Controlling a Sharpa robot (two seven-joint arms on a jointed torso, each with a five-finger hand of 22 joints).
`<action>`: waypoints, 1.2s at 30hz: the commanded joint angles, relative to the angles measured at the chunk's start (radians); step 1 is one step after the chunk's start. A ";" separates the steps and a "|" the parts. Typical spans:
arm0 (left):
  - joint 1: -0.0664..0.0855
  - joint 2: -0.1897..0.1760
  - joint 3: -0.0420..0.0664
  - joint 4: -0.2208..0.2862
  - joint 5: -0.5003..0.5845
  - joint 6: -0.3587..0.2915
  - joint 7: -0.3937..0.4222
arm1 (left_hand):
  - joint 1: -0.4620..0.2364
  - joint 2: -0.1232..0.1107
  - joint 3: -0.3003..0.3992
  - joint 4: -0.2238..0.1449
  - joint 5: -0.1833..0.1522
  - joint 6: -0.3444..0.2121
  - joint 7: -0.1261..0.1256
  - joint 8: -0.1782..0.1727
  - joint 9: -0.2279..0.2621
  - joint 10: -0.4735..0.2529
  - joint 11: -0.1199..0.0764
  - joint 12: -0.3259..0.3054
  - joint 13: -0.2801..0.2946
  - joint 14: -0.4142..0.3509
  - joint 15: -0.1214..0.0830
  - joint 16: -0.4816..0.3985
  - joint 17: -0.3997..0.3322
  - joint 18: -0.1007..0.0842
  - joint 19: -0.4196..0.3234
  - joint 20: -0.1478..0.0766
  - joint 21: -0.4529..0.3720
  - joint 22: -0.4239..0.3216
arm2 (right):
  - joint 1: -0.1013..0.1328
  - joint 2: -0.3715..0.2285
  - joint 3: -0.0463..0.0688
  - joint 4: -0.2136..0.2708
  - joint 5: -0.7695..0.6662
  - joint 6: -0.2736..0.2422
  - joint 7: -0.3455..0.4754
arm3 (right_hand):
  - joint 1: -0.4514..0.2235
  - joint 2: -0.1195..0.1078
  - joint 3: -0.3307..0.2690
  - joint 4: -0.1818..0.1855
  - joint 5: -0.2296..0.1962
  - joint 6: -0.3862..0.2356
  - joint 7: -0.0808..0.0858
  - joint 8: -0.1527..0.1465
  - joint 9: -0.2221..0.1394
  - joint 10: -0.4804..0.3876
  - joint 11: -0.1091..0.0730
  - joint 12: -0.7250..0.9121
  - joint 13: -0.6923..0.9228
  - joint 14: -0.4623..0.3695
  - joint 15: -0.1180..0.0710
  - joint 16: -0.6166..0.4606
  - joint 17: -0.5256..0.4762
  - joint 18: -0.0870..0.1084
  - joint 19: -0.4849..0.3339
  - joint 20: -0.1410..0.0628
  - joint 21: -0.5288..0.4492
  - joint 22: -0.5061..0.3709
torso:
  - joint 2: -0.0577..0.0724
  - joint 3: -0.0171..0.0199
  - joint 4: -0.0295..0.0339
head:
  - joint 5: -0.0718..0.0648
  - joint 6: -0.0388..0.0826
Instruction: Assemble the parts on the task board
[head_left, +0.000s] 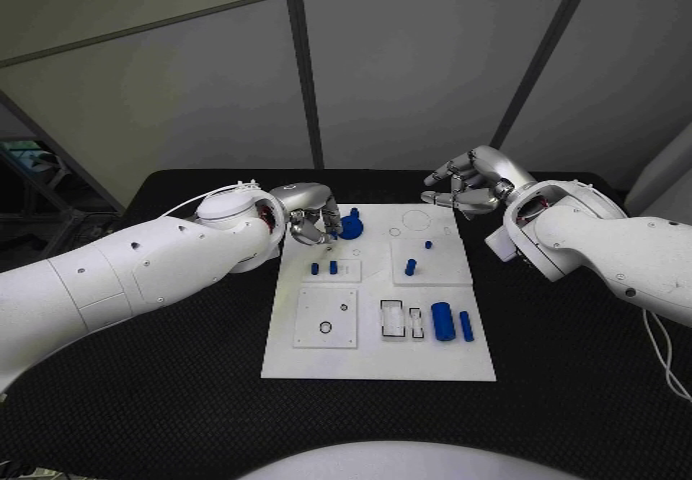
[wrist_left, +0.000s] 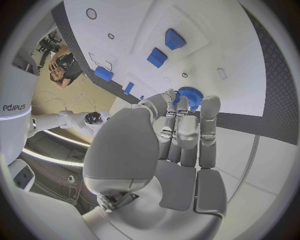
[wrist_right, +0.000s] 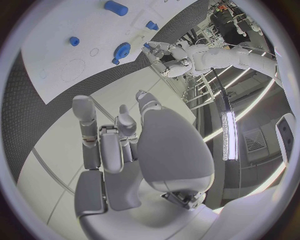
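A black table (head_left: 173, 400) with a finely textured top fills the lower part of the head view. Behind it stand pale grey wall panels (head_left: 404, 80) divided by dark seams (head_left: 306, 85). Long strip lights (wrist_right: 226, 125) glow in the room in the right wrist view.
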 joint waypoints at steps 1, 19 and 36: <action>-0.004 -0.005 0.001 -0.002 0.015 0.033 -0.019 | -0.012 0.000 0.002 -0.002 -0.005 0.008 0.002 -0.006 0.001 0.007 -0.002 -0.005 0.001 0.007 0.003 0.003 -0.001 -0.014 0.006 0.002 0.005 0.002 | 0.001 -0.001 0.001 0.001 -0.002 0.002 0.009 | 0.008 0.000 0.006 0.003 0.003 -0.004 0.000 0.004 -0.001 -0.001 -0.002 -0.004 -0.001 0.052 -0.007 -0.005 0.035 0.008 -0.008 -0.002 -0.004 -0.001 | 0.001 -0.0005 -0.0015 | 0.002 -0.003; -0.013 0.000 0.001 -0.022 0.016 0.070 -0.030 | -0.013 -0.001 0.002 -0.003 -0.005 0.009 0.001 -0.006 0.001 0.007 -0.002 -0.006 0.001 0.007 0.003 0.002 -0.004 -0.013 0.005 0.002 0.003 0.000 | 0.001 -0.001 0.001 0.001 -0.002 0.003 0.009 | 0.008 0.000 0.006 0.003 0.003 -0.004 0.000 0.004 -0.001 -0.001 -0.002 -0.004 -0.001 0.052 -0.007 -0.005 0.035 0.008 -0.008 -0.002 -0.004 -0.001 | 0.002 0.0006 -0.0017 | 0.002 -0.007; -0.018 0.016 0.000 -0.034 0.016 0.087 -0.033 | -0.016 -0.001 0.001 -0.002 -0.005 0.009 0.001 -0.007 0.001 0.008 -0.002 -0.008 0.001 0.006 0.003 0.001 -0.006 -0.013 0.003 0.002 0.001 -0.001 | 0.001 0.000 0.001 0.001 -0.002 0.004 0.009 | 0.008 0.000 0.006 0.003 0.003 -0.004 0.000 0.004 -0.001 -0.001 -0.002 -0.004 -0.001 0.052 -0.007 -0.005 0.035 0.008 -0.008 -0.002 -0.004 -0.001 | 0.001 0.0000 -0.0022 | -0.001 -0.012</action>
